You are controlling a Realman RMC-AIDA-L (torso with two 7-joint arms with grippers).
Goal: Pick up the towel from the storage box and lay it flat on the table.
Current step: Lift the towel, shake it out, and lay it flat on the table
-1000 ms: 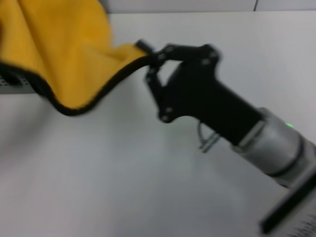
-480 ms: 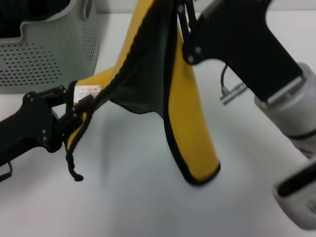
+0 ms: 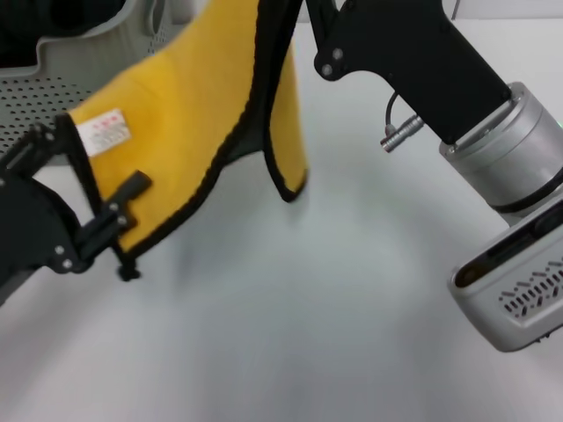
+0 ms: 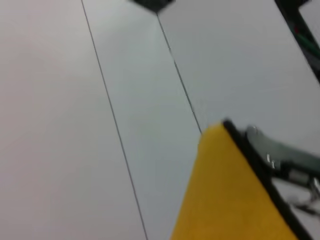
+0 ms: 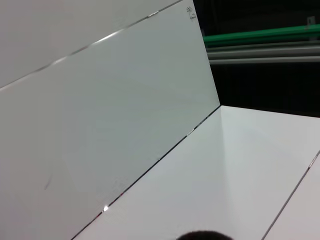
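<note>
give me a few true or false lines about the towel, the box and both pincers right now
1. The towel lies flat on the table. False: it hangs in the air between both arms.
2. The left pincer is open around the towel's lower edge near the white label. True.
3. The box sits at the far left. True.
4. The towel is blue. False: it shows yellow with black edging.
5. The right pincer rests on the table. False: it is raised, at the towel's top.

A plain white worktop (image 3: 290, 316) fills the scene under even, soft light. Pale grey wall panels (image 5: 100, 100) with thin dark seams rise behind it. Past the panel's edge lies darkness crossed by a green rail (image 5: 260, 36).
</note>
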